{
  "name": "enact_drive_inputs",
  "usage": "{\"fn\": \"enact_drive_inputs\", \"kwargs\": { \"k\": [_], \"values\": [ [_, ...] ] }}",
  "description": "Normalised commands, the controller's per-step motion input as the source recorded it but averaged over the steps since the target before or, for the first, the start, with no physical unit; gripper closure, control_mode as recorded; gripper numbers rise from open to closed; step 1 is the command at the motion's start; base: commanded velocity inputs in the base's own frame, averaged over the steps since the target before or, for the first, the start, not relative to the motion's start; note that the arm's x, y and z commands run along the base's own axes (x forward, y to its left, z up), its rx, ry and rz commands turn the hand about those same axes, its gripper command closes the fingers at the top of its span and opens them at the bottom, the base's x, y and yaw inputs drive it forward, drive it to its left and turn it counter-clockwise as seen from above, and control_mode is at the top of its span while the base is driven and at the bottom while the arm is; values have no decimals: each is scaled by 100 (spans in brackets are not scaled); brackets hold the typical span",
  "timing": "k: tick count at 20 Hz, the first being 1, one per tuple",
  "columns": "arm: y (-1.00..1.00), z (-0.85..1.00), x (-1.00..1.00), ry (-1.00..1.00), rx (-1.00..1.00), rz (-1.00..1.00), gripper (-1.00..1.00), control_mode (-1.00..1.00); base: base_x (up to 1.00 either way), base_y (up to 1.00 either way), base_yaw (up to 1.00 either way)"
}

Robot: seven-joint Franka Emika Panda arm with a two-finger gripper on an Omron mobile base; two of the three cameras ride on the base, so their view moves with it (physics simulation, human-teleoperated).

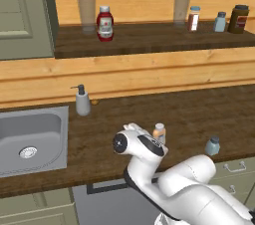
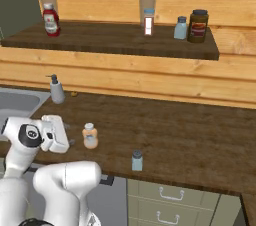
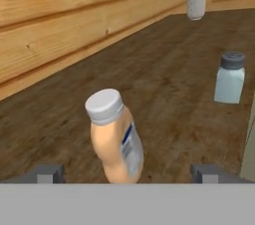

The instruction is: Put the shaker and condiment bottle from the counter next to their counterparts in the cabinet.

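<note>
You have a bottle and a shaker: the peach-orange squeeze bottle with white cap (image 3: 116,142) stands upright at lower centre of the hand view, between the spread, empty gripper (image 3: 128,173) tips; the pale teal grey-capped shaker (image 3: 229,78) stands at right.

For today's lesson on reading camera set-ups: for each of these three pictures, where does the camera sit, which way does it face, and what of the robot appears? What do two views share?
Left base view: behind the arm, left; faces counter and cabinet; arm rises lower right.
Right base view: behind, right; same scene; arm lower left.
Hand view: on the hand, along the open gripper at the condiment bottle.
Shared: all show bottle and shaker.
</note>
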Motion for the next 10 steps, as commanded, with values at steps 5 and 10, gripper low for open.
{"fn": "enact_drive_inputs", "kwargs": {
  "k": [5, 10],
  "values": [
    [-31, -21, 17, 0, 4, 0, -100, -100, 0, 0, 0],
    [-37, -32, 13, 0, 4, 0, -100, -100, 0, 0, 0]
  ]
}}
